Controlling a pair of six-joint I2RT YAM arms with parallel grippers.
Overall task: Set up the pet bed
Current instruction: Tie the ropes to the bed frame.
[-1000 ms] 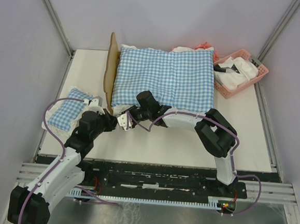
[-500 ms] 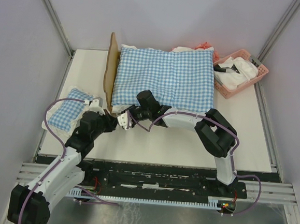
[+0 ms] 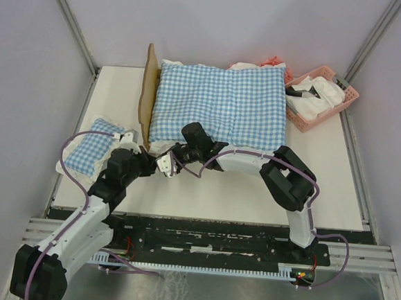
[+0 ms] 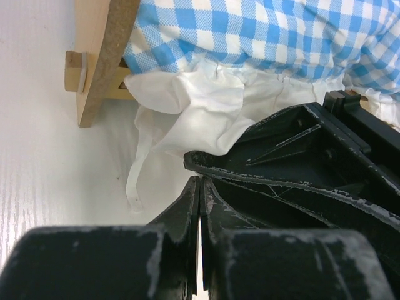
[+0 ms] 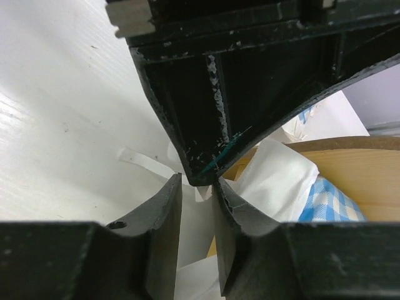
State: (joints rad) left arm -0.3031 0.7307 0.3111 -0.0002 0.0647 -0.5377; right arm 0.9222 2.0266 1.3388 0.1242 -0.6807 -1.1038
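a white table (image 3: 252, 196) carries everything. the pet bed (image 3: 148, 94), a light-wood frame with an upright wavy headboard, stands at the table's middle towards the far edge, headboard on the left arm's side. a large blue-and-white checked cushion with a white frill (image 3: 221, 106) lies on the pet bed and hides its base and rails. a pink plastic basket (image 3: 326, 118) holding white cloths sits just beside the pet bed's foot end, on the right arm's side. a small blue-and-white checked pillow (image 3: 89, 148) lies near the pet bed, on the table outside the headboard. both black arms reach to the pet bed's near headboard corner, tips almost meeting. the right gripper (image 5: 197, 206) has a narrow gap between its fingers with white cloth behind it; whether it pinches that cloth i cannot tell, as the other arm's dark tip crosses just above the gap. the left gripper (image 4: 200, 200) is clenched, only a thin slit between its fingers, and the right arm's bulk blocks much of its view. at that corner of the pet bed the frill (image 4: 200, 106) spills out, and a thin white tie strip (image 4: 134, 187) trails onto the table.
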